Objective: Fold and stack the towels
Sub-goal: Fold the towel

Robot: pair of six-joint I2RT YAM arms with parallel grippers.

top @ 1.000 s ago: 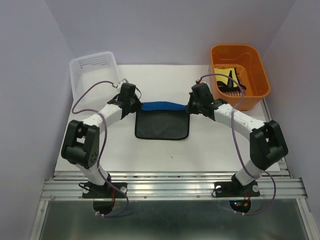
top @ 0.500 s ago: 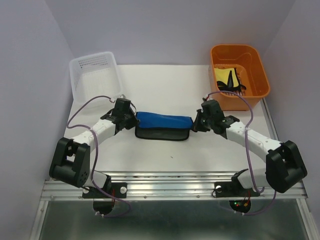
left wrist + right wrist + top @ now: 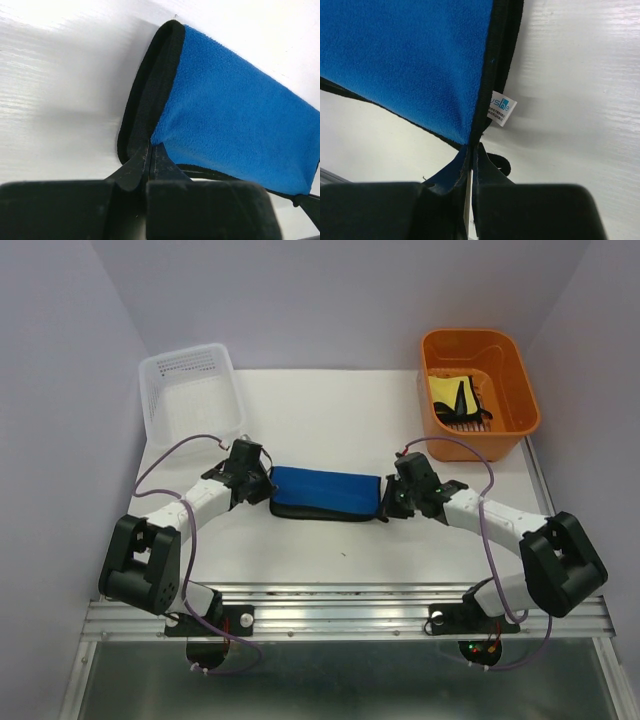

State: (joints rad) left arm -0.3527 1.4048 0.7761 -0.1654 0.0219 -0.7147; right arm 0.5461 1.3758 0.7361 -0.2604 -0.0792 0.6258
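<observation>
Blue towel [image 3: 327, 490], folded on table [image 3: 330, 410] — one end clenched in left jaws, other in right jaws

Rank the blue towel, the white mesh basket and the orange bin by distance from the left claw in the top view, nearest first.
1. The blue towel, pinched at its left end by the left claw.
2. The white mesh basket, back left.
3. The orange bin, back right.
</observation>
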